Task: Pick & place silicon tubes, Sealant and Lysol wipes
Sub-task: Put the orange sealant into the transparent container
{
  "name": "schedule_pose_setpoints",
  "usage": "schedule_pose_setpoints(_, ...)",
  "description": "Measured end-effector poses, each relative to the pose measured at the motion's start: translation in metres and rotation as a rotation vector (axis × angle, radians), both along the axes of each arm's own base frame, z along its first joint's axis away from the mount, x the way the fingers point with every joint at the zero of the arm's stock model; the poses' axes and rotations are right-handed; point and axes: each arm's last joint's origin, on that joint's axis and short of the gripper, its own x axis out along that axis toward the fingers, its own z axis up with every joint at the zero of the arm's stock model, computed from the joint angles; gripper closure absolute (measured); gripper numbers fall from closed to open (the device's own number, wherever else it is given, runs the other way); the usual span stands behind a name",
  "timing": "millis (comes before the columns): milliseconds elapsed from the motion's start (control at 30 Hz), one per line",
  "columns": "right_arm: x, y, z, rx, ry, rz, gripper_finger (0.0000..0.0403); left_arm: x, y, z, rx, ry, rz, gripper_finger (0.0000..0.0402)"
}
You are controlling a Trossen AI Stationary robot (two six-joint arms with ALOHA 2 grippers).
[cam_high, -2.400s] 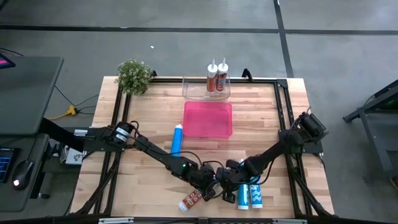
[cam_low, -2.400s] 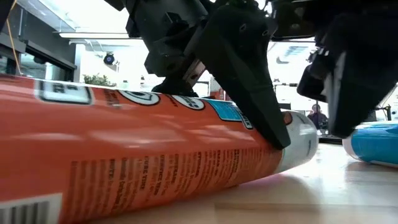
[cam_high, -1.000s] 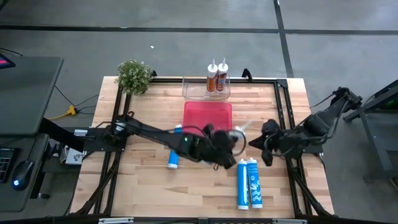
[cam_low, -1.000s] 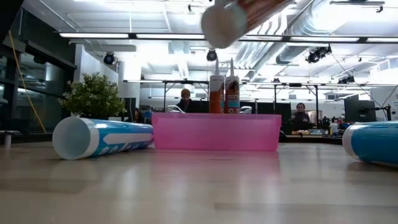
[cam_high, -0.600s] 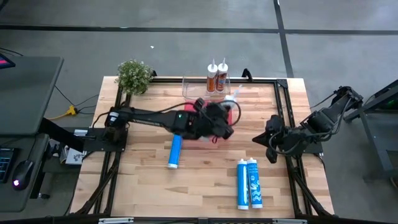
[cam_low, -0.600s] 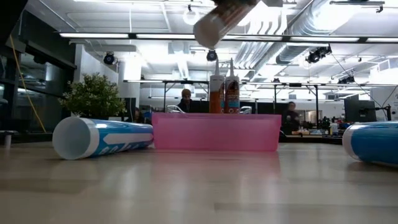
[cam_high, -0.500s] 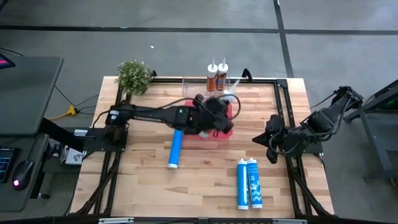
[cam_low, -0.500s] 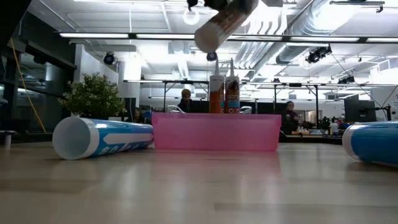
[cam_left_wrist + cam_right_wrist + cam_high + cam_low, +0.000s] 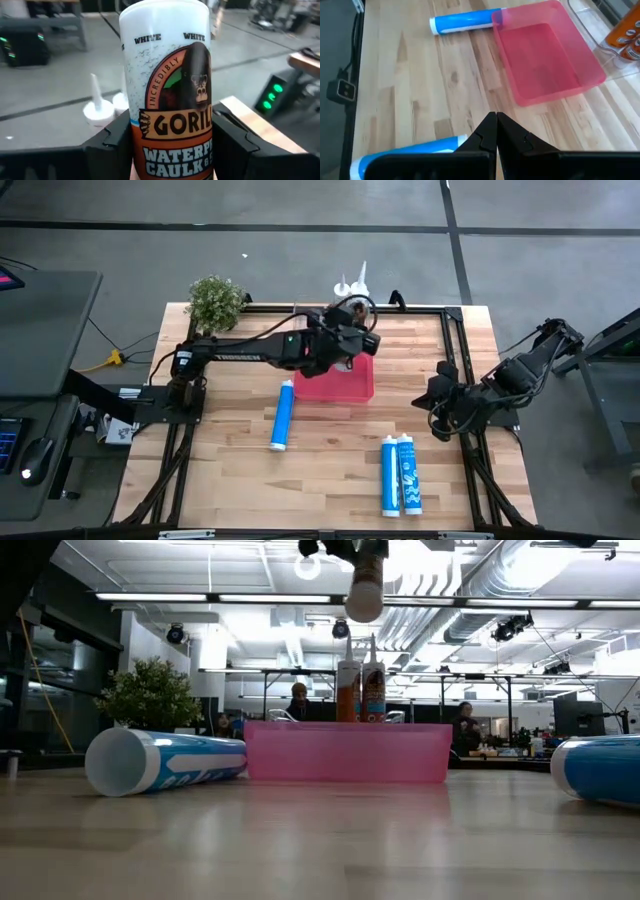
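Orange and white, the caulk tube (image 9: 170,100) is up in the air, held tight in the left gripper (image 9: 350,335). The two dark fingers (image 9: 112,145) squeeze it from both sides. The tube stands almost straight up, with its thin nozzle poking out at the far edge of the table in the high view. From the low view its round bottom end (image 9: 364,595) hangs high above the pink tray (image 9: 347,752).

The pink tray (image 9: 345,385) sits in the middle of the wooden table (image 9: 230,480). Just behind it is a clear bin (image 9: 615,62) with two more orange tubes (image 9: 360,690) standing up inside.

A blue tube (image 9: 283,416) lies on the wood, with one end just beside the tray's left corner. Two more blue tubes (image 9: 400,475) lie side by side, touching, nearer the front of the table.

The right gripper (image 9: 432,405) waits over the right side of the table, well apart from the tray. Its fingers (image 9: 487,130) are pressed together with nothing between them.

A small green plant (image 9: 215,302) sits at the back left corner.
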Motion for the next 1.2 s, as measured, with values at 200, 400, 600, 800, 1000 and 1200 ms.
schedule_pose_setpoints(200,0.0,0.0,0.0,-0.023,0.011,0.029,0.0403,-0.002,0.0,-0.009,0.04,0.012,0.118,0.022)
schedule_pose_setpoints(400,0.0,0.001,-0.001,-0.015,0.021,0.047,0.0403,-0.003,0.003,-0.036,0.07,-0.04,0.296,0.022)
schedule_pose_setpoints(600,-0.001,0.0,-0.001,-0.029,0.032,0.063,0.0403,0.001,0.024,-0.06,0.041,-0.113,0.379,0.022)
schedule_pose_setpoints(800,-0.001,0.0,-0.001,-0.039,0.031,0.056,0.0403,0.002,0.047,-0.077,0.048,-0.071,0.429,0.022)
schedule_pose_setpoints(1000,-0.001,-0.001,-0.002,-0.03,0.022,0.009,0.0403,0.002,0.063,-0.086,0.092,0.004,0.488,0.0222)
schedule_pose_setpoints(1200,-0.003,-0.003,-0.003,-0.029,0.033,-0.043,0.0403,0.0,0.081,-0.092,0.132,0.04,0.563,0.0222)
